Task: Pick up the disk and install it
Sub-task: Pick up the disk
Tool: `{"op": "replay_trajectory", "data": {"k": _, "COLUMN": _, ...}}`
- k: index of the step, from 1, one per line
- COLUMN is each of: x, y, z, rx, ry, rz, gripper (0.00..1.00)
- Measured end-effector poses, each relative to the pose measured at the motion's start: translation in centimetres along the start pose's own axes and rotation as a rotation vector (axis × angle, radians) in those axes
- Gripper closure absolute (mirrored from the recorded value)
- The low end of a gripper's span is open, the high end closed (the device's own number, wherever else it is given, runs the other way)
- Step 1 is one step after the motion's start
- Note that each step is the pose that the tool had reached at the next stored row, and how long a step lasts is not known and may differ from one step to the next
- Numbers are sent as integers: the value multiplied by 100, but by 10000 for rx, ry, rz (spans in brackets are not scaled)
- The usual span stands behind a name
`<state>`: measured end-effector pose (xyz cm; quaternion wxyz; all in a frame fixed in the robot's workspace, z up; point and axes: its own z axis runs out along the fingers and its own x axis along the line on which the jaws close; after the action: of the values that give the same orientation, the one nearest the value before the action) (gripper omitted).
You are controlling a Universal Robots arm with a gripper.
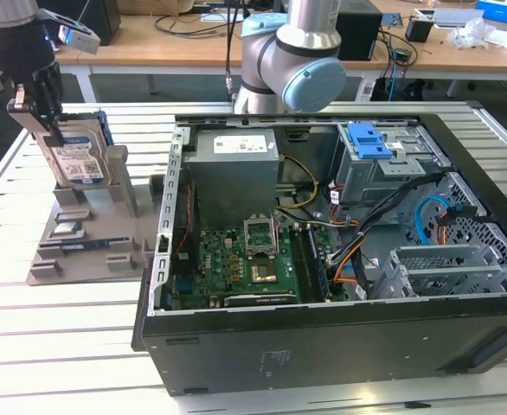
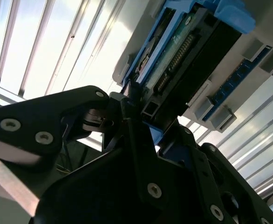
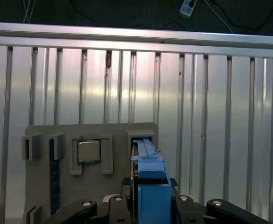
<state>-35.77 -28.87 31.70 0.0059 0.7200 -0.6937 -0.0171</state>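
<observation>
Though clenched on the disk [image 1: 80, 160] by the gripper [image 1: 53, 130], not yet away from the grey holder [image 1: 89, 251].

Seen in the exterior view standing on edge at the holder on the slatted table [image 1: 63, 328], well to the exterior view's left of the open computer case [image 1: 323, 337]. Pinched along its blue-railed edge between black fingers [image 2: 133, 119] in the second wrist view. Not yet lifted free of the slot but still seated in it. Judged at the grasp stage, with the carry and the install in the case's drive cage [image 1: 392, 169] left undone.
</observation>
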Motion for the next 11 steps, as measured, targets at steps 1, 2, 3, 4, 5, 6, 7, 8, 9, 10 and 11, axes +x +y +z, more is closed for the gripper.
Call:
{"op": "replay_trajectory", "data": {"k": 1, "x": 0, "y": 1, "z": -17, "rx": -1, "ry": 0, "rz": 0, "gripper": 63}}
{"op": "replay_trajectory", "data": {"k": 2, "x": -1, "y": 2, "z": -50, "rx": 0, "ry": 0, "rz": 0, "gripper": 63}}
{"op": "replay_trajectory", "data": {"k": 3, "x": -2, "y": 3, "z": -77, "rx": -1, "ry": 1, "rz": 1, "gripper": 63}}
{"op": "replay_trajectory", "data": {"k": 4, "x": -2, "y": 3, "z": -96, "rx": -1, "ry": 1, "rz": 0, "gripper": 63}}
{"op": "replay_trajectory", "data": {"k": 5, "x": -2, "y": 4, "z": -112, "rx": -2, "ry": 0, "rz": 0, "gripper": 63}}
{"op": "replay_trajectory", "data": {"k": 6, "x": -3, "y": 5, "z": -140, "rx": -2, "ry": 0, "rz": 0, "gripper": 63}}
{"op": "replay_trajectory", "data": {"k": 7, "x": -3, "y": 5, "z": -157, "rx": 0, "ry": 0, "rz": 1, "gripper": 63}}
{"op": "replay_trajectory", "data": {"k": 8, "x": -4, "y": 6, "z": -178, "rx": 0, "ry": 0, "rz": 0, "gripper": 63}}
{"op": "replay_trajectory", "data": {"k": 9, "x": -4, "y": 6, "z": -197, "rx": 0, "ry": 0, "rz": 1, "gripper": 63}}
{"op": "replay_trajectory", "data": {"k": 10, "x": -4, "y": 7, "z": -213, "rx": 0, "ry": 0, "rz": 0, "gripper": 63}}
{"op": "replay_trajectory", "data": {"k": 11, "x": -5, "y": 8, "z": -233, "rx": -1, "ry": 1, "rz": 0, "gripper": 63}}
